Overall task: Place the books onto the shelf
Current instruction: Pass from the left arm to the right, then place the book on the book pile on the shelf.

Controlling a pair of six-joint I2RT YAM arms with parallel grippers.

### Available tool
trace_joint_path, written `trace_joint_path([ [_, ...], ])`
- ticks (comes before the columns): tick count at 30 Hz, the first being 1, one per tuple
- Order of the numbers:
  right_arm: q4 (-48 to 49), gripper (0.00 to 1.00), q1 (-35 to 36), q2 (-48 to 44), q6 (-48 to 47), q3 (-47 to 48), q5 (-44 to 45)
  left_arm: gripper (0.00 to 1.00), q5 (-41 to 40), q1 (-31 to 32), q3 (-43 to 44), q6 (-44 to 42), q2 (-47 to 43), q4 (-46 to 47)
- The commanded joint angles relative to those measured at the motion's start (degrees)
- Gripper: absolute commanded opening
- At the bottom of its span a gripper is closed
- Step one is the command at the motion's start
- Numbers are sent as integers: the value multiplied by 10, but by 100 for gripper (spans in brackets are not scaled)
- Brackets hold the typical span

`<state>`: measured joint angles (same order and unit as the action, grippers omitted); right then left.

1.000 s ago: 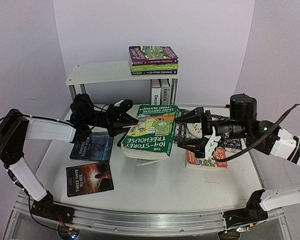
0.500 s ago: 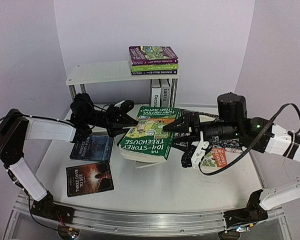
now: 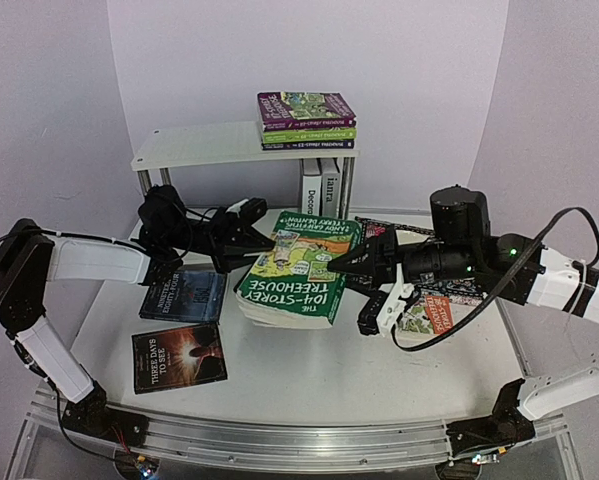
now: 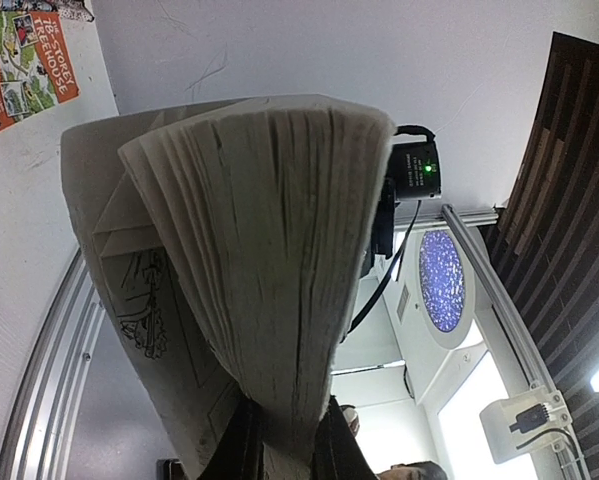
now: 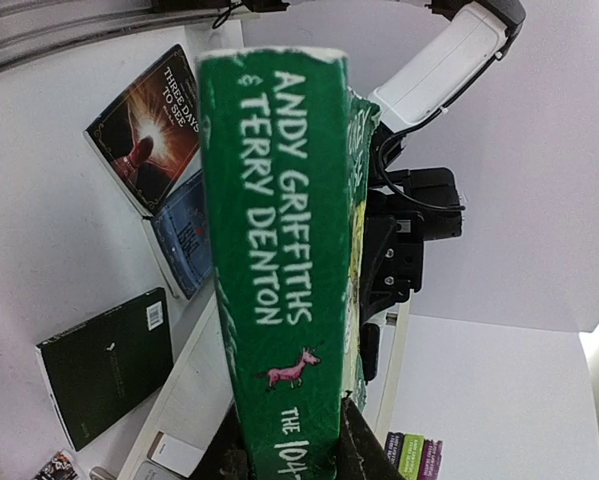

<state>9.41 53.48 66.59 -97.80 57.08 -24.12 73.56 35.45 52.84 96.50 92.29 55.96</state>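
- Green paperback, the "104-Storey Treehouse" book (image 3: 297, 268), hangs tilted above the middle of the bench (image 3: 309, 380), held between both arms. It now sits in about the same place as a second ago.
- One second ago the right gripper (image 3: 339, 268) stood wide open, well to the right of the book's spine. It has since travelled left and closed, and its two fingers now press on either side of the green spine. The right wrist view shows that spine (image 5: 279, 250) running up from between the fingers.
- The orange Treehouse book (image 3: 434, 312), lying flat on the bench, is still partly hidden by the right arm.
- The left gripper (image 3: 249, 245) has not changed. It stays clamped narrowly on the opposite, page-edge side of the green book, where the fanned pages (image 4: 269, 250) rise out of its fingers.
- The shelf (image 3: 209, 145) stands at the back of the bench, behind the held book and apart from it.
- A stack of books (image 3: 307, 120) lies on the shelf's top board, and upright books (image 3: 321, 185) stand beneath it at the right end.
- A blue book (image 3: 184, 295) and a dark book (image 3: 179, 357) lie flat on the bench below the left arm, unmoved.
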Motion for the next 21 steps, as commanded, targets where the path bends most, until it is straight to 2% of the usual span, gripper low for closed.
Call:
trace_joint_path([
  [1, -14, 0, 6, -8, -1, 24, -9, 15, 1, -1, 13, 6, -34, 49],
  [6, -14, 0, 7, -21, 10, 18, -7, 40, -3, -5, 9, -9, -46, 50],
  [9, -13, 0, 7, -28, 18, 13, 9, 67, -29, -32, -8, -36, -74, 46],
  [10, -14, 0, 7, -31, 23, 13, 17, 73, -33, -44, -13, -44, -84, 43],
  [12, -14, 0, 7, -36, 40, 13, 34, 80, -41, -66, -24, -65, -106, 27],
  [18, -12, 0, 7, -39, 110, 53, 136, 83, -61, -105, -40, -126, -165, -37],
  [21, -8, 0, 8, -30, 128, 79, 182, 83, -78, -114, -25, -206, -192, -162],
])
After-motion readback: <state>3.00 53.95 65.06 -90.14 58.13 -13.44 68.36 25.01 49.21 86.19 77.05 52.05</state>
